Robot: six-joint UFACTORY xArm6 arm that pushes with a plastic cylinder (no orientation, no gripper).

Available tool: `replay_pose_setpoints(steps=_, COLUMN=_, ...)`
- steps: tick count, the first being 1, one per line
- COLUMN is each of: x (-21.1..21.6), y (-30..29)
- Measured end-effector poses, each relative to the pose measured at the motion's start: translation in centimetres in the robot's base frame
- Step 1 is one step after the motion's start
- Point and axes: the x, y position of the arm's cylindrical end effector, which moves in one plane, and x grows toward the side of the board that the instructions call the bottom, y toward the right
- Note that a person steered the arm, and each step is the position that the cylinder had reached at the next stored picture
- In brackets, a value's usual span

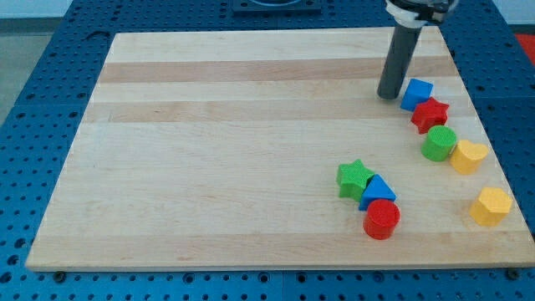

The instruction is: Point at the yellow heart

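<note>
**Yellow heart not yet indicated**

Yellow heart (467, 156) sits near the view's right edge, touching the green cylinder (438, 143); my tip (388, 96) rests just left of the blue cube (416, 94); approach stage; next move must travel down-right, skirting the red star (430, 114); rod near upright; no pincer fitted, nothing held.

Lab or robotics test bench | pale wooden board of glued planks (234, 150) laid on blue perforated metal table with regular grid of holes (33, 109) | straight dark rod (396, 63) standing on board | small coloured plastic blocks (368, 196) scattered at view's right | no household furnishings in sight
</note>
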Motion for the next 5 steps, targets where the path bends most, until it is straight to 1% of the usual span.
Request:
replay_pose_setpoints(steps=1, x=-2.3, y=2.6)
replay_pose_setpoints(steps=2, x=-2.6, y=10.4)
replay_pose_setpoints(steps=3, x=-0.6, y=17.7)
replay_pose_setpoints(steps=4, x=2.1, y=17.9)
replay_pose_setpoints(steps=5, x=7.1, y=16.6)
